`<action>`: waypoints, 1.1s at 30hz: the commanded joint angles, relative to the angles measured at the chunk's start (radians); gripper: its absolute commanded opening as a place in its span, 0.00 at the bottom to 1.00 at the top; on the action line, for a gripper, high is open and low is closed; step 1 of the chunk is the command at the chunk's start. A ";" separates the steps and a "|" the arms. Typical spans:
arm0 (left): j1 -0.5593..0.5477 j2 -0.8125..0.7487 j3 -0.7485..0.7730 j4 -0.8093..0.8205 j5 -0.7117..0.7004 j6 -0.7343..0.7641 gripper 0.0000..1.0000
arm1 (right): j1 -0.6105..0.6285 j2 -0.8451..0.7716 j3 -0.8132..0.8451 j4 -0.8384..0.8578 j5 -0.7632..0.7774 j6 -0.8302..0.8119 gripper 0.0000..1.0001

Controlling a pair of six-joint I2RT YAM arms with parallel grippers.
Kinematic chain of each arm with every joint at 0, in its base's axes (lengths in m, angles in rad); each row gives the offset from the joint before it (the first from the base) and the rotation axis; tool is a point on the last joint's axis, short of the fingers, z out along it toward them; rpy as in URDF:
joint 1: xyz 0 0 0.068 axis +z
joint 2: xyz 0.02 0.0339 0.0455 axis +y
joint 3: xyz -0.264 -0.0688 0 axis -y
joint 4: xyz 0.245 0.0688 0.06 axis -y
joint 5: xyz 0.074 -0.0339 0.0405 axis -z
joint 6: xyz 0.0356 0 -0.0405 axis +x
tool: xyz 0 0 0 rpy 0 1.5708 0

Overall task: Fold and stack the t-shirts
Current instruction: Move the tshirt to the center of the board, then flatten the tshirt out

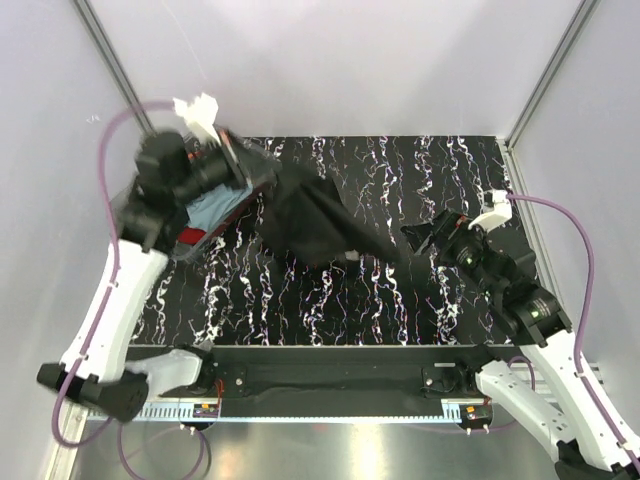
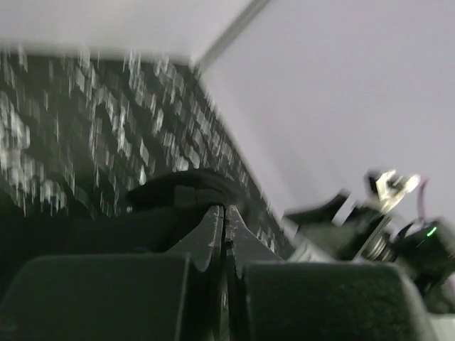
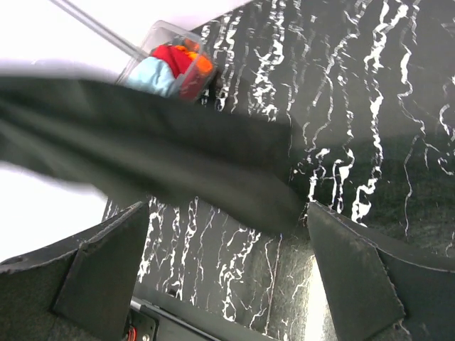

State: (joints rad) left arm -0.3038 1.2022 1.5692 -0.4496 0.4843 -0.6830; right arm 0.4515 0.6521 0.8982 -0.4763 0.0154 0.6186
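Observation:
The black t-shirt (image 1: pixel 315 225) hangs stretched over the marbled black table. My left gripper (image 1: pixel 260 180) is raised at the upper left and shut on its top edge; the left wrist view shows the fingers (image 2: pixel 213 227) pressed together on black cloth (image 2: pixel 185 195). My right gripper (image 1: pixel 414 238) is open at the shirt's right end. In the right wrist view the shirt (image 3: pixel 163 153) crosses just ahead of the open gripper (image 3: pixel 226 213). The teal-blue t-shirt (image 1: pixel 215 208) and red-orange t-shirt (image 1: pixel 192 237) lie in the tub, and both, teal-blue (image 3: pixel 153 77) and red-orange (image 3: pixel 178 60), show in the right wrist view.
The clear plastic tub (image 1: pixel 185 252) stands at the table's left edge under my left arm, also in the right wrist view (image 3: pixel 160 32). White walls close the back and both sides. The right arm (image 2: pixel 384 227) shows in the left wrist view.

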 commanded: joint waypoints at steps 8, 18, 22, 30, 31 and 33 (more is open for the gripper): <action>-0.049 -0.317 -0.696 -0.095 -0.153 0.045 0.00 | 0.006 0.269 -0.061 -0.013 -0.077 0.061 0.91; -0.049 -0.336 -0.741 -0.244 -0.346 0.143 0.00 | 0.004 0.668 -0.116 0.171 -0.058 0.202 0.79; -0.047 -0.319 -0.765 -0.221 -0.329 0.142 0.00 | 0.004 0.785 -0.143 0.270 -0.092 0.256 0.75; -0.047 -0.303 -0.775 -0.176 -0.322 0.152 0.00 | 0.004 0.951 -0.128 0.367 -0.051 0.296 0.64; -0.047 -0.296 -0.769 -0.173 -0.320 0.152 0.00 | 0.004 0.957 -0.128 0.366 -0.020 0.293 0.56; -0.047 -0.268 -0.758 -0.147 -0.276 0.146 0.00 | -0.005 0.962 -0.136 0.363 0.064 0.297 0.36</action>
State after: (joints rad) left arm -0.3523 0.9054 0.7898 -0.6758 0.1795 -0.5495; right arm 0.4511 1.5860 0.7620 -0.1314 -0.0479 0.8970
